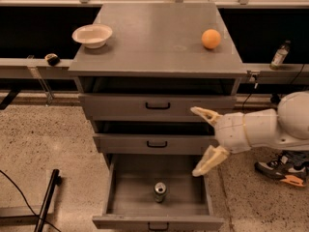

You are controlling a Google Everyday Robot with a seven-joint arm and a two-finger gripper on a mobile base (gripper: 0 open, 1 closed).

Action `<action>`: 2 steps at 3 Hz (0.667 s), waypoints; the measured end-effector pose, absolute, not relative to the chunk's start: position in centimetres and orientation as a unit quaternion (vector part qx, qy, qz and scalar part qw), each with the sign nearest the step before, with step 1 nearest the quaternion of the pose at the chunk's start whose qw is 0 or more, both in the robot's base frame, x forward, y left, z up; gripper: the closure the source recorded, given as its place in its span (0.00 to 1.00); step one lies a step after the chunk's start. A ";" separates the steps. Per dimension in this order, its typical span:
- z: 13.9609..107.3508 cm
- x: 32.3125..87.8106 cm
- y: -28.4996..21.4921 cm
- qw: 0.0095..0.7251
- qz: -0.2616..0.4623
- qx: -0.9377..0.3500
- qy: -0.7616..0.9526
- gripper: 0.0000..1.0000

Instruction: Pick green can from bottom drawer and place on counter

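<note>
The green can [160,191] stands upright in the middle of the open bottom drawer [130,211], its silver top showing. My gripper [203,138] is open, its two pale fingers [208,160] spread wide. It hovers at the right side of the cabinet, in front of the middle drawer, above and to the right of the can. It holds nothing. The grey counter [149,42] is the cabinet's top.
A white bowl [92,35] sits at the counter's left and an orange [211,38] at its right. Two upper drawers [157,105] are shut. A clear bottle [279,55] stands on the ledge at right. A black pole [46,199] lies on the floor at left.
</note>
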State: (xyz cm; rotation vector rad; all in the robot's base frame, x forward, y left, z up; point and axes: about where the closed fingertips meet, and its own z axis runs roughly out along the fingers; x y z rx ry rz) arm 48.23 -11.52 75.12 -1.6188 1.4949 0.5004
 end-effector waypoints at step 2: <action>65.7 53.2 -7.7 0.502 0.173 -0.631 0.566 0.00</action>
